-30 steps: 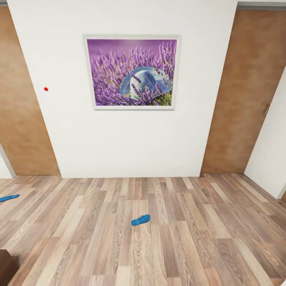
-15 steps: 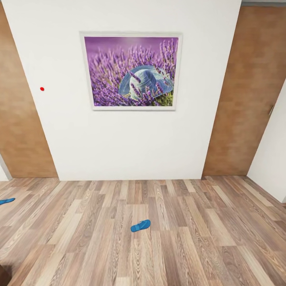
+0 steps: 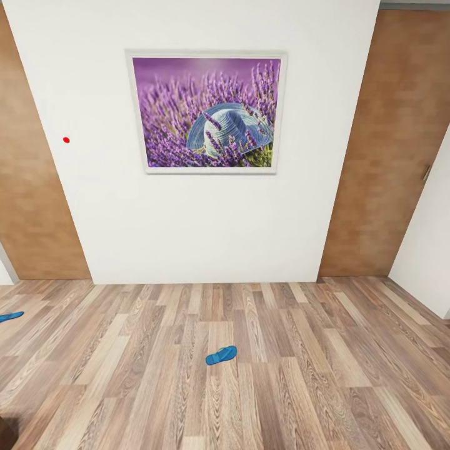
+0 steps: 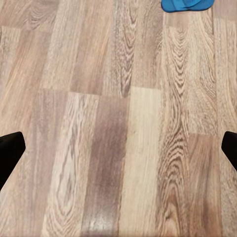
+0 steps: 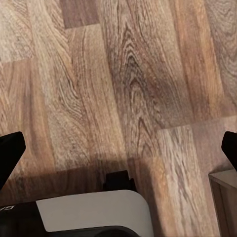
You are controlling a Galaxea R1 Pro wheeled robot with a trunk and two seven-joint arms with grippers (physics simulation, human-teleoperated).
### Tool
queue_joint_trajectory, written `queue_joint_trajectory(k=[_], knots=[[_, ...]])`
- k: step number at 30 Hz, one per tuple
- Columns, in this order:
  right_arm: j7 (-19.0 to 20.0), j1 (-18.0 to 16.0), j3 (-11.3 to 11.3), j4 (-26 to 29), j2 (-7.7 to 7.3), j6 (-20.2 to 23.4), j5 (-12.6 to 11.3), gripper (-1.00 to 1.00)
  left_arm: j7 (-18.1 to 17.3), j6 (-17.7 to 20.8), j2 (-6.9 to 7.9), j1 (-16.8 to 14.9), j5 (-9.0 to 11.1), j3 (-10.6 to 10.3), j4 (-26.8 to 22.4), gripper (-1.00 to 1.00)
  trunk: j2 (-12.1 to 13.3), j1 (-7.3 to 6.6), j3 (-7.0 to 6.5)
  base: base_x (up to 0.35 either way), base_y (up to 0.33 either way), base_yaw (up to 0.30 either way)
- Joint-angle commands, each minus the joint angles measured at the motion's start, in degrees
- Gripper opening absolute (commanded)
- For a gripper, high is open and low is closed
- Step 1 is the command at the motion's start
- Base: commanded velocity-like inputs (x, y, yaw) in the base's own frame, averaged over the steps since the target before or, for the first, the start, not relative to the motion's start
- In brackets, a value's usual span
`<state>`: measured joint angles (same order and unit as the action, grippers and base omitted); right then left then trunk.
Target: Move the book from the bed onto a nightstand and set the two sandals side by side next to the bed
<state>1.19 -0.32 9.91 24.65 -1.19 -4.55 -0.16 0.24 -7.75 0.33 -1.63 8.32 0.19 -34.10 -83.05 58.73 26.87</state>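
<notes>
One bright blue sandal [image 3: 221, 355] lies on the wood-plank floor in the middle of the head view. The second sandal [image 3: 10, 316] shows partly at the left edge, far from the first. In the left wrist view a blue sandal [image 4: 187, 4] lies on the floor ahead of my left gripper [image 4: 118, 153], which is open and empty above bare planks. My right gripper [image 5: 118, 148] is open too, with only floor between its fingers. The book, the bed and the nightstand are out of view.
A white wall with a framed lavender picture [image 3: 206, 111] faces me, between brown wooden doors [image 3: 387, 144] on either side. A white wall corner [image 3: 431, 250] juts in at the right. My white-and-black base [image 5: 89, 215] shows in the right wrist view, beside a pale wooden edge [image 5: 224, 197].
The head view shifted a second ago, bringing the wall closer and pushing a dark brown corner at lower left almost out of frame. Since half a second ago nothing has changed.
</notes>
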Motion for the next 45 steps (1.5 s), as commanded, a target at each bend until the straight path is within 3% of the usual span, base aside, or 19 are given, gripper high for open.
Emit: queue_joint_trajectory(k=[1, 12, 45], knots=[[0.1, 0.0, 0.2, 0.0, 0.03, -0.2, 0.0, 1.0, 0.0, -0.2, 0.02, 0.0, 0.6, -0.1, 0.0, 1.0, 0.0, 0.0, 0.06, 0.0, 0.0, 0.0], [0.1, 0.0, 0.2, 0.0, -0.01, -0.2, 0.0, 1.0, 0.0, -0.2, 0.02, 0.0, 0.6, -0.1, 0.0, 1.0, 0.0, 0.0, 0.13, 0.0, 0.0, 0.0], [0.1, 0.0, 0.2, 0.0, -0.02, -0.2, 0.0, 1.0, 0.0, -0.2, 0.02, 0.0, 0.6, -0.1, 0.0, 1.0, 0.0, 0.0, 2.87, 0.0, 0.0, 0.0]])
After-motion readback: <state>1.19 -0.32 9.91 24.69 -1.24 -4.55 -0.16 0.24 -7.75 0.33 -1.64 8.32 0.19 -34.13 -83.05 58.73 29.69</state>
